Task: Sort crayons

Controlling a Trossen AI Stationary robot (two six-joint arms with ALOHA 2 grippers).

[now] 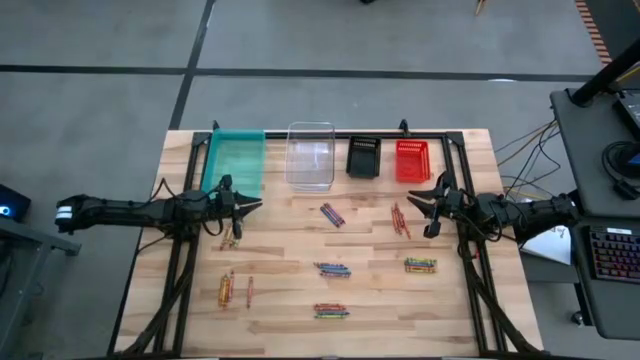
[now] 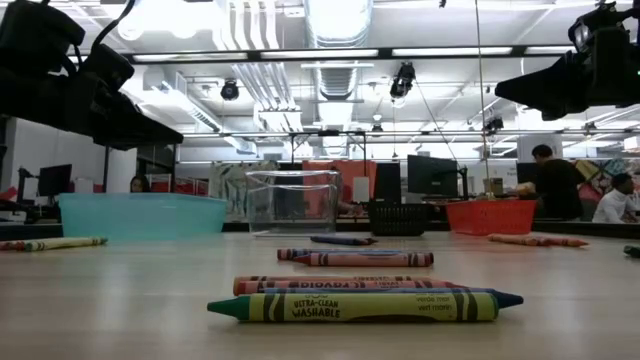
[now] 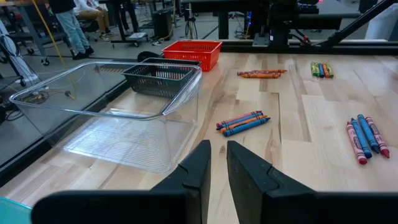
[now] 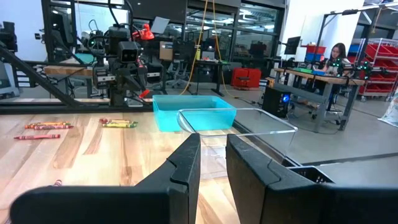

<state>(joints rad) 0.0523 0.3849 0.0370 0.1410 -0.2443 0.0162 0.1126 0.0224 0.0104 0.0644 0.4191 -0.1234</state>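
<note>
High view: crayons [image 1: 332,269] lie between both hands (untouched).

high: overhead, straight down on whole table [image 1: 300,270] | low: table-top level, close to crayons [image 2: 365,305], facing bins | wrists: look across table; all share bin edge

Robotics lab: workbenches [image 4: 323,78], monitors [image 2: 432,175], ceiling ducts [image 2: 340,30]
</note>
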